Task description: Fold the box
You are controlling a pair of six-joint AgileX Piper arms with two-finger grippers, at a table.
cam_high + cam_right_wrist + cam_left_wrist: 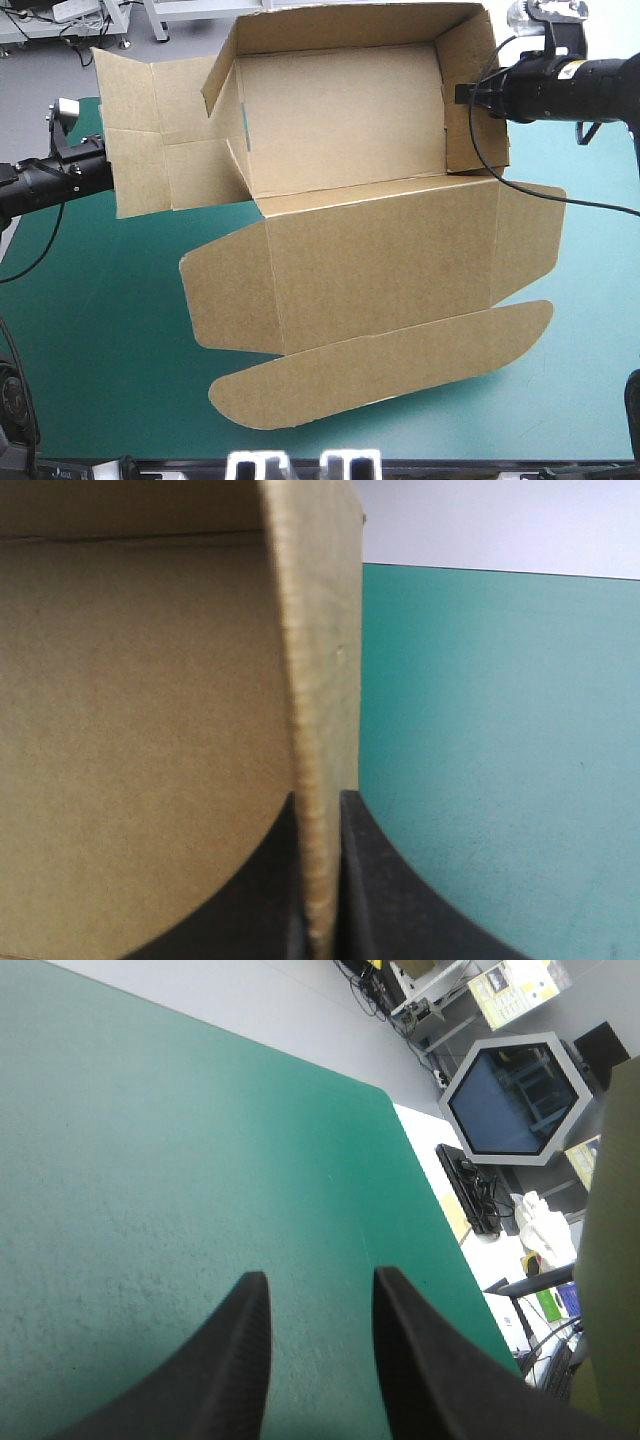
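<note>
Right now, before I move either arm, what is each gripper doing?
Left gripper: open, holding nothing, above the teal-green cover.
Right gripper: shut on the box, pinching its right side wall.

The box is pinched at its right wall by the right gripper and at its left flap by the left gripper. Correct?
No. The right gripper does pinch the right wall of the box, but the left gripper stands open over the teal-green cover, holding nothing; the left wrist view shows it.

Box [370, 250]: matt brown board.
</note>
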